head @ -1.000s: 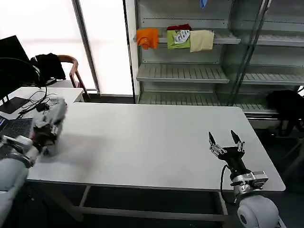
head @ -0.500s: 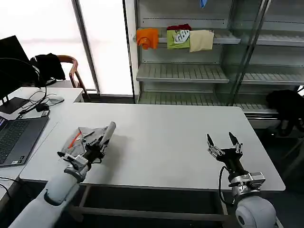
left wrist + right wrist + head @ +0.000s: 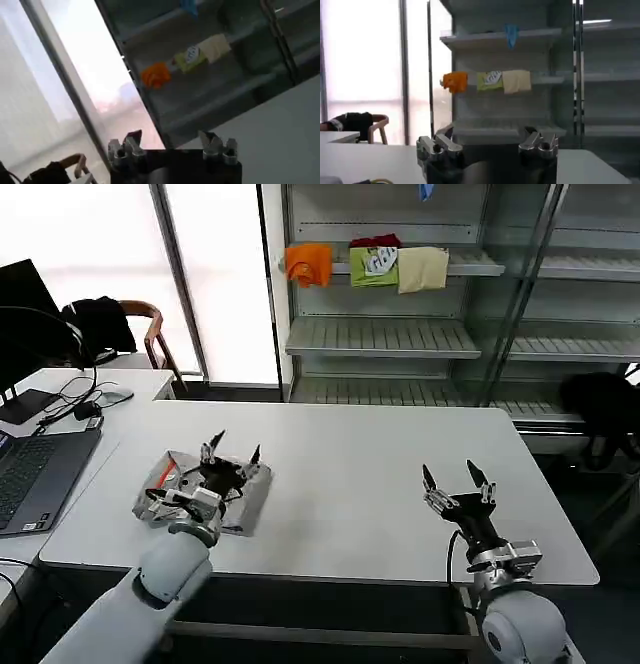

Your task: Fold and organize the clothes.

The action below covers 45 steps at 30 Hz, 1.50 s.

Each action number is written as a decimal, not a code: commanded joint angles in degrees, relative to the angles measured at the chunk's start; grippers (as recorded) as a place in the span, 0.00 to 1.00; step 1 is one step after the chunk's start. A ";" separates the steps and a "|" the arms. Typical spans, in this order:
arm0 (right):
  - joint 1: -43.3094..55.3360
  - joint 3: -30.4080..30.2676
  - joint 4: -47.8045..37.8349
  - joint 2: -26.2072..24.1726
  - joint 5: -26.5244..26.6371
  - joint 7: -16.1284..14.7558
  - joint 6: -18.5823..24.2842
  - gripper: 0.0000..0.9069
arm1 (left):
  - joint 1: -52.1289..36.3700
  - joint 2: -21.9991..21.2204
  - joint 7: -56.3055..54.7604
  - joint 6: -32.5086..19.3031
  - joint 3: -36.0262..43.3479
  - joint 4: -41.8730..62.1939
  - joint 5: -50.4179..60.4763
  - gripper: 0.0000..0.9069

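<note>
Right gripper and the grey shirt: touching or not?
Apart. In the head view the right gripper is open over bare white table on the right side, while the grey shirt lies at the left, under the left gripper.

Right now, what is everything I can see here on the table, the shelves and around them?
shirt: one, light grey with an orange-red label, lying crumpled on the table's left part
table: one, white, in front of the robot
folded garments: three, orange, green and cream, side by side on a high shelf
shelves: one grey rack behind the table
laptop: one, dark, on a side desk to the left
chair: one, wooden, with dark cloth on it, far left
left gripper: one, black, fingers open, over the shirt
right gripper: one, black, fingers open, above the table's right part, holding nothing
</note>
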 commanded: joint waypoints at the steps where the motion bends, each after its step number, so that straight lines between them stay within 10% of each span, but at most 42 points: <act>1: 15.60 -12.21 -6.34 7.16 1.89 1.92 -7.99 1.00 | 13.88 2.80 2.98 5.80 -21.27 -11.58 5.52 1.00; 5: 24.32 -23.45 -16.39 12.71 3.49 5.27 -10.94 1.00 | 17.88 1.99 16.64 -5.65 -29.12 -9.99 -2.67 1.00; 13: 30.65 -34.24 -30.37 22.83 6.46 8.40 -13.92 1.00 | 17.28 -0.40 17.82 -6.28 -27.25 -6.52 -5.35 1.00; 33: 31.93 -36.60 -36.26 29.20 8.64 8.63 -15.08 0.99 | 16.79 -1.77 19.65 -6.63 -25.37 -5.04 -4.92 1.00; 37: 31.67 -35.99 -36.88 29.87 10.50 8.68 -15.13 0.71 | 16.64 -1.67 19.74 -6.59 -25.29 -5.07 -4.93 1.00; 43: 31.95 -35.06 -37.54 30.90 12.47 8.23 -15.86 0.67 | 16.72 -1.65 19.79 -6.59 -25.30 -5.05 -4.93 1.00; 45: 32.05 -35.04 -37.54 30.90 12.80 8.14 -16.54 0.49 | 16.82 -1.69 19.83 -6.63 -25.26 -5.06 -4.94 1.00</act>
